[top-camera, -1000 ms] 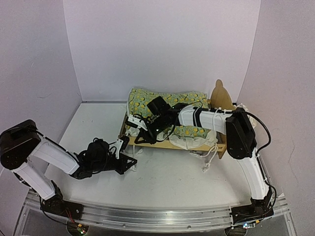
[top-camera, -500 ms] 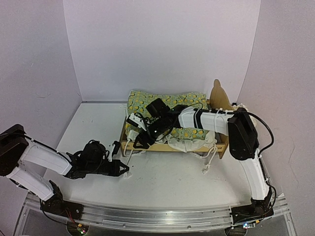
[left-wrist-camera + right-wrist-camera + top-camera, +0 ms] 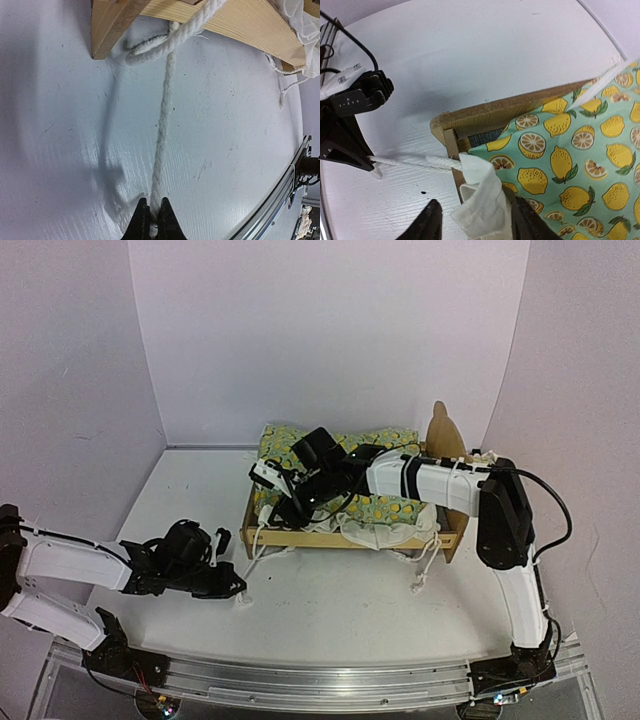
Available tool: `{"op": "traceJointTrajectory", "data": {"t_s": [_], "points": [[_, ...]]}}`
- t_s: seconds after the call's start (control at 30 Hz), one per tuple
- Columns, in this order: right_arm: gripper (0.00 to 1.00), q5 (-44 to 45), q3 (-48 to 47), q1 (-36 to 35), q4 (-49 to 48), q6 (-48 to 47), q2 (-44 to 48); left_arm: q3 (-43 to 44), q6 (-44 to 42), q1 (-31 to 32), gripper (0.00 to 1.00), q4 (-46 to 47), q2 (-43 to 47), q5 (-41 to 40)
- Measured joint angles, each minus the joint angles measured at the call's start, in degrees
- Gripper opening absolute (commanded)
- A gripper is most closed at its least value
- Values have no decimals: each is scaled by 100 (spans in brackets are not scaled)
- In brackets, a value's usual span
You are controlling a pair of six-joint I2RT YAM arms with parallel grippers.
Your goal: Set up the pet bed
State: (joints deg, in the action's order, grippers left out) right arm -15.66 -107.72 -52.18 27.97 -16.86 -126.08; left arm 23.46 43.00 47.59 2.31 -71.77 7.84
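Note:
The pet bed (image 3: 340, 537) is a light plywood frame with a tall headboard (image 3: 443, 435). A lemon-print blanket (image 3: 392, 508) covers most of it. My left gripper (image 3: 237, 590) rests low on the table, shut on the end of a white rope (image 3: 162, 125) that runs straight to the bed's near-left corner (image 3: 107, 30). My right gripper (image 3: 477, 222) hovers at that corner (image 3: 485, 112), jaws apart. The blanket's white ruffle (image 3: 480, 200) lies between its fingers. A strip of dark mattress pad (image 3: 485, 135) shows under the blanket (image 3: 570, 160).
More white cords (image 3: 425, 560) trail off the bed's front right onto the table. White ruffle (image 3: 380, 532) hangs over the front rail. Walls close in on three sides, and the metal base rail (image 3: 300, 680) runs along the near edge.
My left gripper has drawn back toward the near left with the rope, pulling it straight. The right gripper's jaws have parted at the bed's left corner.

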Motion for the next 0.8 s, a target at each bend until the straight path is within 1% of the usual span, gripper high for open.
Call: {"op": "traceJointTrajectory", "data": {"t_s": [0.07,0.13,0.17,0.2,0.33,0.5,0.63,0.73,0.77,0.8], "points": [[31,13,-120,-11,0,-26,-42,74,57,0,0,-229,59,-74],[16,2,-227,-24,-7,-13,-87,101,81,-2,0,-409,138,-181],[5,-4,-260,-26,-4,0,-103,111,92,-2,0,-498,166,-212],[0,-7,-278,-26,-11,44,-109,131,96,-2,0,-595,173,-247],[0,24,-306,-26,9,326,-109,236,103,-2,0,-798,101,-291],[0,-131,-404,-26,63,772,-96,345,184,-2,0,-852,-356,-321],[0,-638,-789,-13,319,1449,-98,356,195,-2,0,-841,-629,-361],[0,-1340,-1047,57,507,2227,-153,389,199,-2,0,-817,-708,-358],[6,-1604,-1071,83,507,2507,-177,391,201,-2,0,-804,-710,-358],[17,-1821,-1060,109,490,2761,-186,391,203,-2,0,-802,-710,-361]]}}
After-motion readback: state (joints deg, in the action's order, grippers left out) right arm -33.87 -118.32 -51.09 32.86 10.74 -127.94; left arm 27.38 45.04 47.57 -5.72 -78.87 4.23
